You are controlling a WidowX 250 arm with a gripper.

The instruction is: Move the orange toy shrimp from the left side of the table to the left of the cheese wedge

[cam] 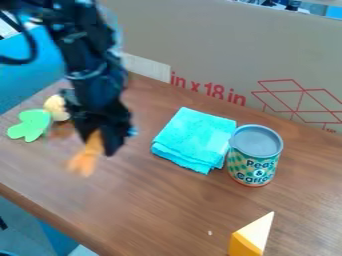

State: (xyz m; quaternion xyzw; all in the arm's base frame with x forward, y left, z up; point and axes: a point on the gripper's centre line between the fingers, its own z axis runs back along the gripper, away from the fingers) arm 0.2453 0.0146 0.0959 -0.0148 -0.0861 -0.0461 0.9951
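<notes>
A black claw (98,145) hangs at the left over a brown wood-grain tabletop (147,200), its fingers clamped on a slim orange object (83,162). The object slants down out of the grip; its exact shape and whether it touches the wood cannot be told. It looks light and fairly stiff, likely smooth, best gripped across its narrow body. Just beside the claw, on its left, lies a flat green lobed piece (30,125) next to a pale yellow rounded piece (57,107). Right of the claw sit a folded turquoise cloth (194,137) and, close against it, an upright can with a checked label (255,167). A yellow wedge (247,244) stands nearest the viewer. A tall cardboard panel (214,45) borders the far side; the near edge slopes across the lower left, with wood between claw and cloth.
</notes>
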